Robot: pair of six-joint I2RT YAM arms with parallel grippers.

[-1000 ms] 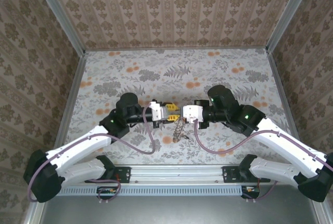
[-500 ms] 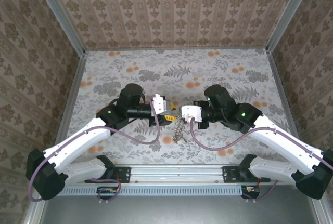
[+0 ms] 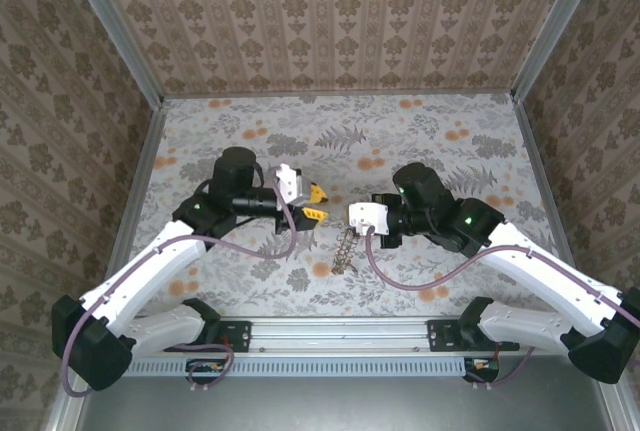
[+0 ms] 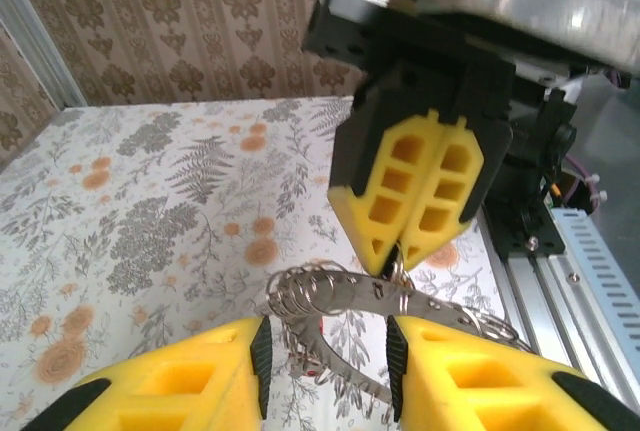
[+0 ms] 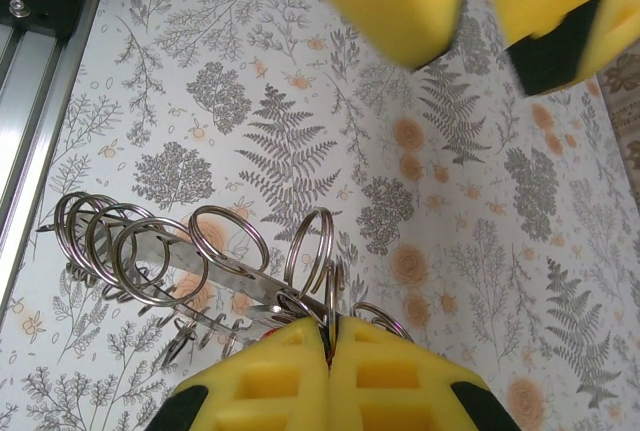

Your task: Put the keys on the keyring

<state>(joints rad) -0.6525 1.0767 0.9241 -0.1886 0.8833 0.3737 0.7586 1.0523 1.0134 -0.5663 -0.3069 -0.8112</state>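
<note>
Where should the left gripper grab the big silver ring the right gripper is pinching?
Probably pinch the large silvery metal ring on its bare flat stretch beside the shut right gripper, straight in from the left gripper's side; small split rings crowd the rest.

A robot-lab test cell: aluminium frame posts (image 3: 112,26), damask wallpaper walls (image 3: 340,21), a fern-and-flower printed tabletop (image 3: 330,136), with the left arm (image 3: 150,276) and right arm (image 3: 545,266) bolted to a metal rail (image 3: 340,333).
</note>
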